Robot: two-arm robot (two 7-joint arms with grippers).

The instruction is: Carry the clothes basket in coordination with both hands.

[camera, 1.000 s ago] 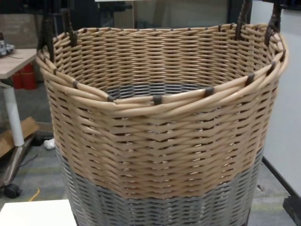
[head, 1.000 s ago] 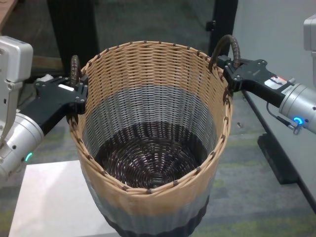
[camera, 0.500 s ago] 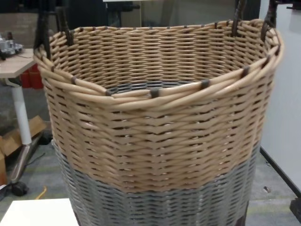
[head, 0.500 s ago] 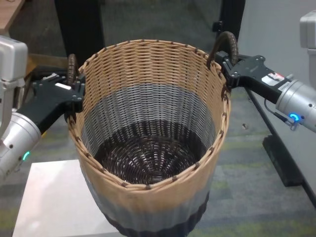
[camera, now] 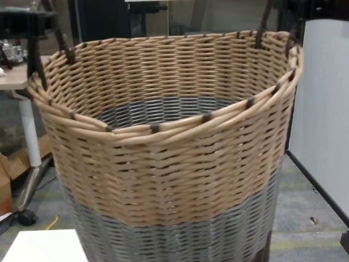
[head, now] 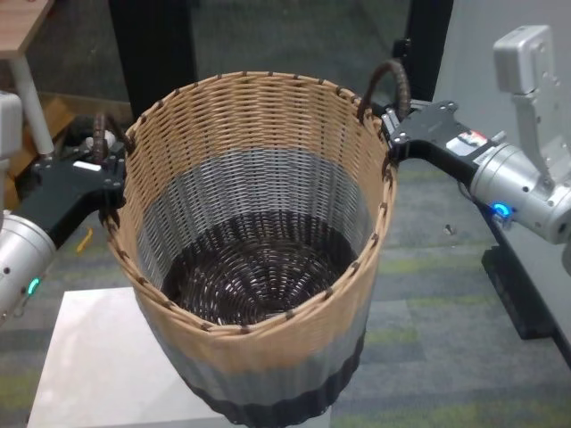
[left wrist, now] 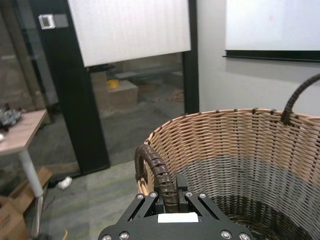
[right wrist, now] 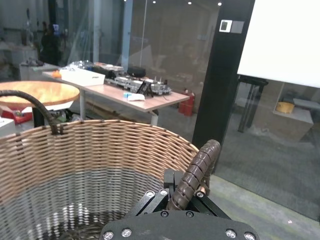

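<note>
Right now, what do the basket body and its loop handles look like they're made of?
The large round tan-and-grey woven basket looks like matte wicker or rattan: rounded strands woven in rows, with a braided rim. Its dark brown loop handles look like a stiff core spirally wrapped in glossier cane or cord; which one is unclear. The left hand and right hand are each closed on a handle.

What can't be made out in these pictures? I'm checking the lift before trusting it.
- Underside of the basket: cut off by the bottom edge in the head and chest views, so contact with the white surface is unclear.
- Left gripper fingertips: hidden behind its own body and the left handle in the left wrist view.
- Right gripper fingertips: likewise hidden, around the right handle.
</note>
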